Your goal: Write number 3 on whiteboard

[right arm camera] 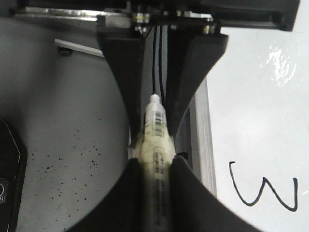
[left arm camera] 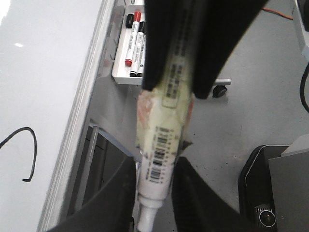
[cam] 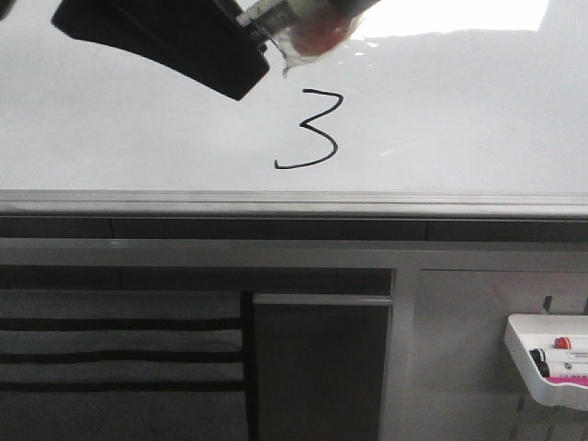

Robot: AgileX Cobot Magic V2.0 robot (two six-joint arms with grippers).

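The number 3 [cam: 310, 129] is drawn in thin black line on the whiteboard [cam: 459, 110]. Its strokes also show in the left wrist view [left arm camera: 35, 145] and the right wrist view [right arm camera: 263, 180]. A white marker [left arm camera: 161, 159] wrapped in yellowish tape is held in the air between my two grippers. My left gripper [left arm camera: 157, 169] is shut on its narrow white end. My right gripper [right arm camera: 157, 162] is shut on the taped barrel [right arm camera: 155, 150]. The two grippers face each other. In the front view black parts of both grippers and the marker [cam: 276, 14] between them show, at the top.
A grey metal rail [cam: 294, 197] runs along the board's edge. A small white tray [cam: 547, 358] with several markers hangs at the lower right; it also shows in the left wrist view [left arm camera: 130, 48]. A black device [left arm camera: 270, 188] sits on the grey floor.
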